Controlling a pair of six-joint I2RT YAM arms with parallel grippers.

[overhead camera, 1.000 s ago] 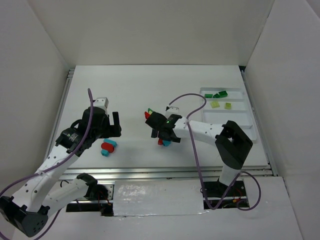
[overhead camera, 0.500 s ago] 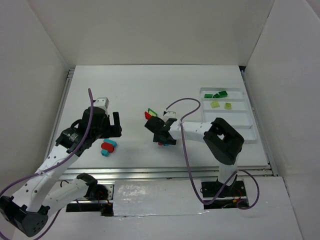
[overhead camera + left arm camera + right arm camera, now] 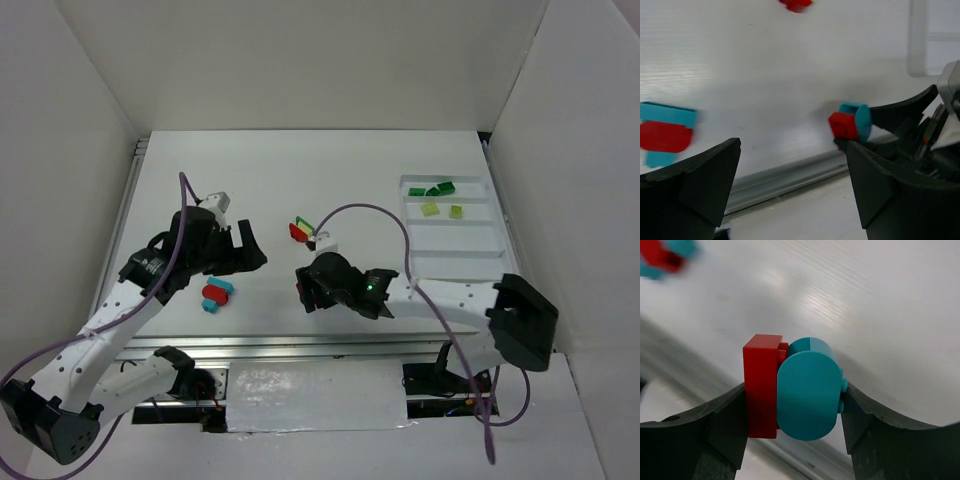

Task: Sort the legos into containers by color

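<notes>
Between the matte black fingers of the right gripper [image 3: 795, 387], a glossy square red block [image 3: 761, 385] and a round-ended cyan brick [image 3: 807, 390] sit clamped side by side, by the near edge of the smooth white table [image 3: 300, 170]. They are well apart from the ridged white tray [image 3: 497, 262], which holds dark green bricks [image 3: 432, 189] and yellow-green bricks [image 3: 430, 209]. The left gripper [image 3: 792, 150] hangs empty with its jaws spread, near a loose red-and-cyan cluster [image 3: 216, 294].
</notes>
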